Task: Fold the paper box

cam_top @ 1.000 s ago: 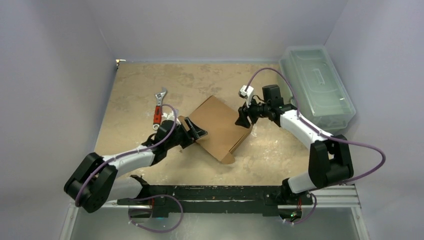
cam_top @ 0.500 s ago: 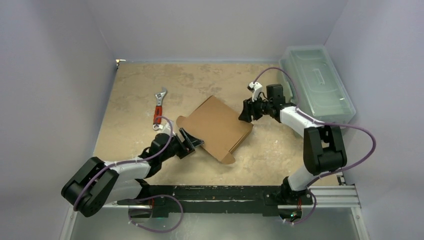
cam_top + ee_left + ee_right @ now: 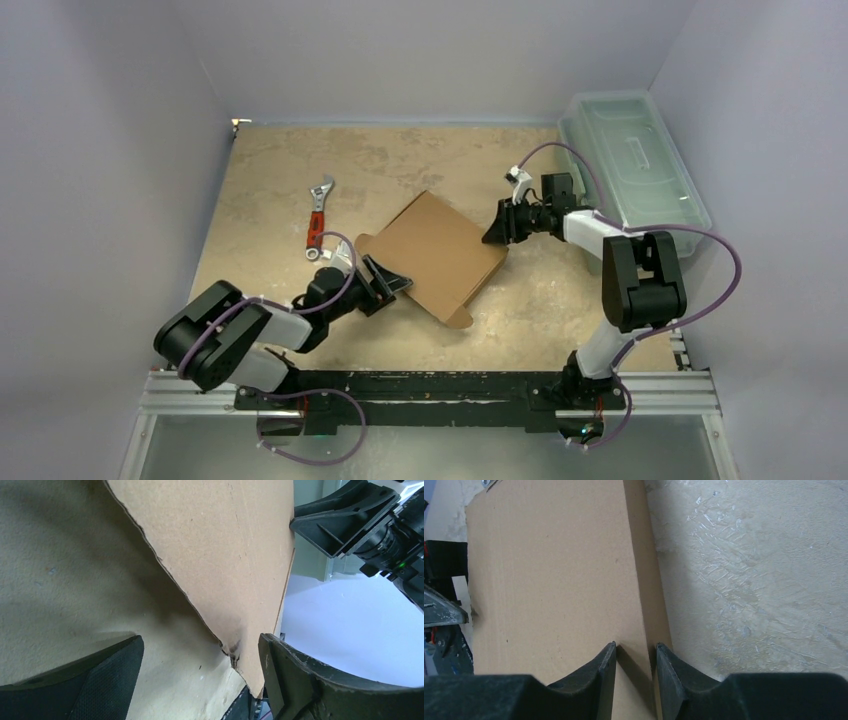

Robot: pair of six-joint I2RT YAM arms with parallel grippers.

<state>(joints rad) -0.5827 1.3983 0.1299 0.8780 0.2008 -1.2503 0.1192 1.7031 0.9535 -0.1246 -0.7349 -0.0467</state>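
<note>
The paper box point(image 3: 435, 255) lies flat and brown in the middle of the table, turned diamond-wise. My left gripper point(image 3: 386, 279) is at its near-left edge and stands wide open. In the left wrist view a torn corner of the box point(image 3: 225, 545) sits between the fingers point(image 3: 105, 680) without being clamped. My right gripper point(image 3: 497, 228) is at the box's right corner. In the right wrist view its jaws point(image 3: 635, 652) straddle the edge of the box point(image 3: 554, 580), narrow but with a gap still showing.
A red-handled wrench point(image 3: 318, 217) lies left of the box. A pale-green plastic bin point(image 3: 632, 172) stands along the right wall. Grey walls close in on three sides. The rail with the arm bases point(image 3: 430, 385) runs along the near edge.
The right gripper's jaws have narrowed over the box's right corner and it shifted slightly right. The left arm folded back toward its base, its jaws widening a little. The box barely moved.
</note>
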